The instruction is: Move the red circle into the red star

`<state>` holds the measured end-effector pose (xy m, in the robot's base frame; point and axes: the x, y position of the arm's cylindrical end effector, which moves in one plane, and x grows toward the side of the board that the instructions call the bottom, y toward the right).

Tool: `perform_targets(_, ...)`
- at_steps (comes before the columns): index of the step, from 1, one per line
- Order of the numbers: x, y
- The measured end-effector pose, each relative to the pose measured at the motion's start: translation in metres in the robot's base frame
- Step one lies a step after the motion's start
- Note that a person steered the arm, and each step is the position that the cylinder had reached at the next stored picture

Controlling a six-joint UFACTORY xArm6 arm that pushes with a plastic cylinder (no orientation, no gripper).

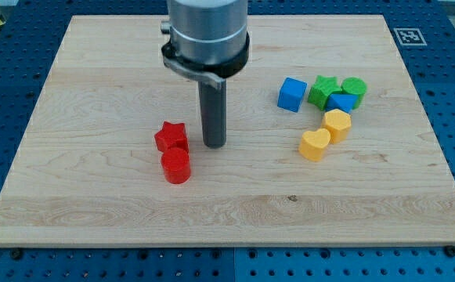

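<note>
Though touching the red star (171, 136) (nothing hidden), red circle (176, 166).

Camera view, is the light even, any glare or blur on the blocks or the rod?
Camera view: light is soft and even, blocks throw only faint short shadows; red star and red circle look sharp; mild sheen on the metal collar above my tip; no glare on the wooden board.
</note>
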<state>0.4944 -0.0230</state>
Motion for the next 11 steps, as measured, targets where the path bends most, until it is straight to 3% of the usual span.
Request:
perform_targets(2,-0.015,-0.023)
perform_targets(6,0.002,-0.019)
perform_targets(7,0.031,0.007)
perform_targets(9,0.096,0.006)
perform_targets(11,0.090,-0.030)
